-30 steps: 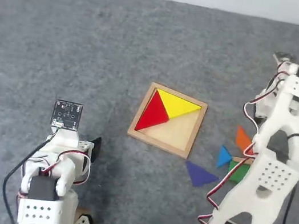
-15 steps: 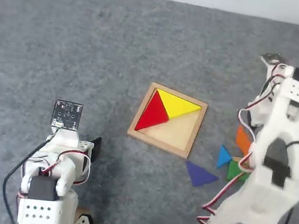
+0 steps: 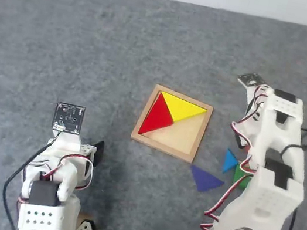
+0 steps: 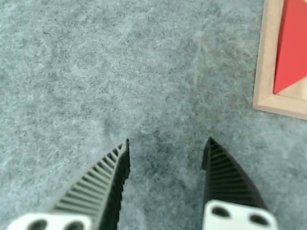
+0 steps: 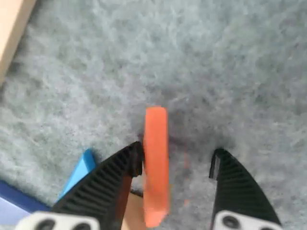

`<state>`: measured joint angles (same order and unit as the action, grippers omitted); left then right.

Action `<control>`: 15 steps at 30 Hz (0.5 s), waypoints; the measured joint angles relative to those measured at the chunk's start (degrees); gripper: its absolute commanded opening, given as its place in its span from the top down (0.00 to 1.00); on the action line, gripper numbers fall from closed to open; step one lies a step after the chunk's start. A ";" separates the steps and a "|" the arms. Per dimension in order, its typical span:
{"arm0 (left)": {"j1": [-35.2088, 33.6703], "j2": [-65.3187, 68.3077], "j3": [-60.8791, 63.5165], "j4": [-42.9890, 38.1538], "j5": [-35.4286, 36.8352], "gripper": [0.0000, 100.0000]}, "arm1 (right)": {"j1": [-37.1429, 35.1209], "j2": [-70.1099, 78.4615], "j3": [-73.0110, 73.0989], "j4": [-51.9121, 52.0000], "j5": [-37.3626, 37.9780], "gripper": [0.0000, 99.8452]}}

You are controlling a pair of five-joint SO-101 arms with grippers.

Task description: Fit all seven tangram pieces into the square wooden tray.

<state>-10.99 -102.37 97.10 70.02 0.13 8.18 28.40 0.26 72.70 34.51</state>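
Covering the view from above, the grey felted table (image 3: pixel 66 34) carries the square wooden tray (image 3: pixel 162 147) near its middle. A red triangle (image 3: pixel 154 117) and a yellow triangle (image 3: pixel 182 107) are already seated in it, and the rest of its floor is bare. The right arm (image 3: pixel 265 188) stands over the loose pieces toward the table's right edge: a dark blue triangle (image 3: pixel 206 179), a light blue triangle (image 3: pixel 229 160) and a green piece (image 3: pixel 241 177).

The right gripper (image 5: pixel 177 151) has its jaws spread. The orange piece (image 5: pixel 156 163) appears tipped up on edge between them, touching one finger (image 5: pixel 120 167) and apart from the other. Its long axis runs along the fingers, so I judge a plain closing would pinch its flat faces. From there the tray lies toward the table's middle.

The left gripper (image 4: pixel 165 148), jaws also apart and empty, hangs over bare felt beside the tray's rim, farther from the loose pieces.
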 measured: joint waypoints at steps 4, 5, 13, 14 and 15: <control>0.00 0.00 0.00 0.00 0.00 0.76 | 0.00 4.22 -6.24 4.04 -1.58 0.81; 0.00 0.00 0.00 0.00 0.00 0.76 | -0.09 5.19 -8.00 4.31 -2.81 0.84; 0.00 0.00 0.00 0.00 0.00 0.76 | 0.44 11.25 -18.37 5.10 -14.15 0.88; 0.00 0.00 0.00 0.00 0.00 0.76 | 0.44 11.69 -19.16 5.71 -14.33 0.88; 0.00 0.00 0.00 0.00 0.00 0.76 | 0.44 12.22 -20.13 6.42 -14.68 0.88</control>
<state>-10.99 -102.37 97.10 70.02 0.13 8.62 40.62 -19.87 79.12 19.82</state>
